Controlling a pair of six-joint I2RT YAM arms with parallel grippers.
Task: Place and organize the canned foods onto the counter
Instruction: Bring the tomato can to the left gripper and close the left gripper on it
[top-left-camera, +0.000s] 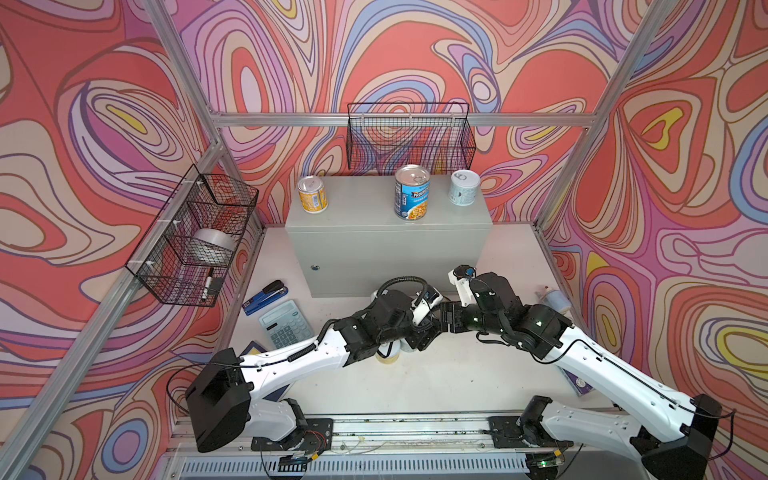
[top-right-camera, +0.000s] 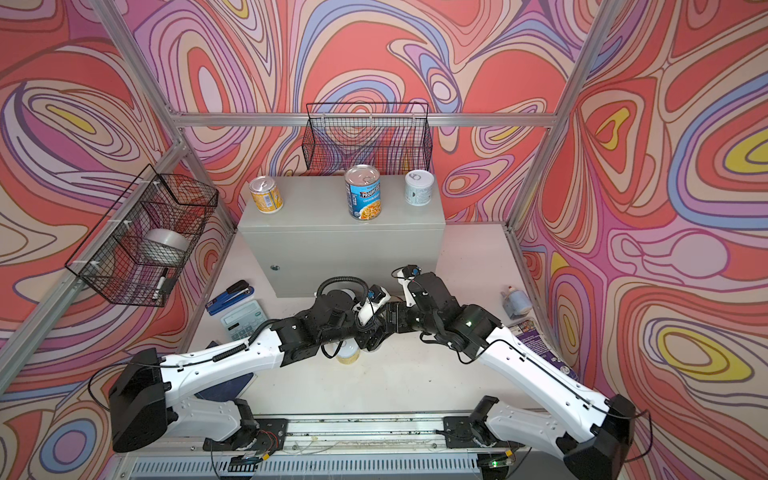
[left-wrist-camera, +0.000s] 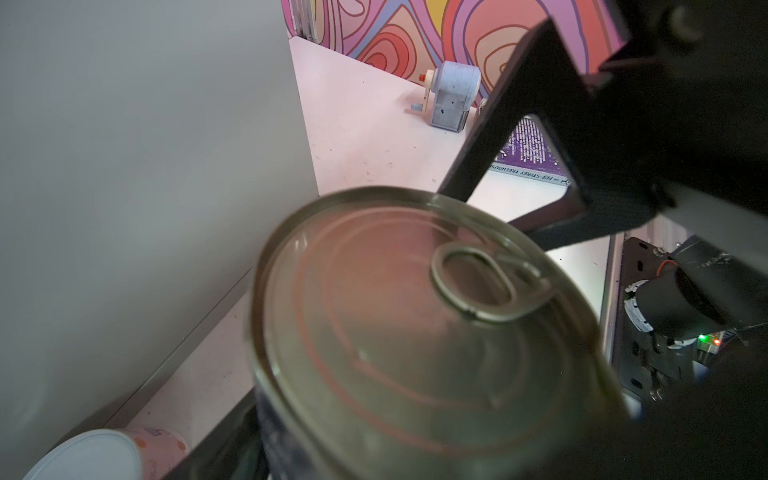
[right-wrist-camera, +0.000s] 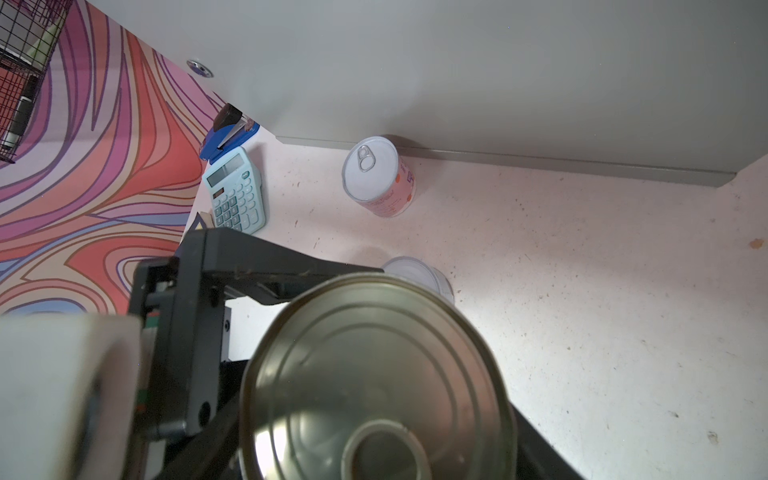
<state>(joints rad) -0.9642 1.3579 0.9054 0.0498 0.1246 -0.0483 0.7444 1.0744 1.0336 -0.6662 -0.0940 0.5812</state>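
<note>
Canned foods (top-left-camera: 411, 193), as they lie before you:

1. One dark-sided round metal tin (left-wrist-camera: 395, 353) with a ring-pull lid, held clear of the white tabletop (right-wrist-camera: 582, 291) in front of the light-grey metal box counter (top-left-camera: 374, 249). Your right jaws are clamped on its sides, with its ring-pull lid turned toward their camera. Your left jaws flank it from the lid end, and you cannot tell whether they press on it.
2. One short pale tin (right-wrist-camera: 419, 272) with a white lid, on the tabletop. In the right wrist view it is partly hidden behind the held tin.
3. One short yellow tin (top-right-camera: 348, 357), on the tabletop, mostly covered by your left arm (top-left-camera: 291, 353).
4. One short pink tin (right-wrist-camera: 380, 178) with a white ring-pull lid, upright just beside the foot of the counter's front.
5. to 7. Three tins upright and well apart on the counter's flat top: a short orange-yellow tin (top-left-camera: 312, 194) at the left, a tall blue Progresso tin in the middle, and a short pale blue tin (top-left-camera: 464, 188) at the right.

Other stock on the tabletop:
- A mint-green calculator (top-left-camera: 286, 324) and a blue stapler (top-left-camera: 264, 297), near the counter's left front corner.
- A pale blue pencil sharpener (top-left-camera: 555, 300), near the right wall.
</note>
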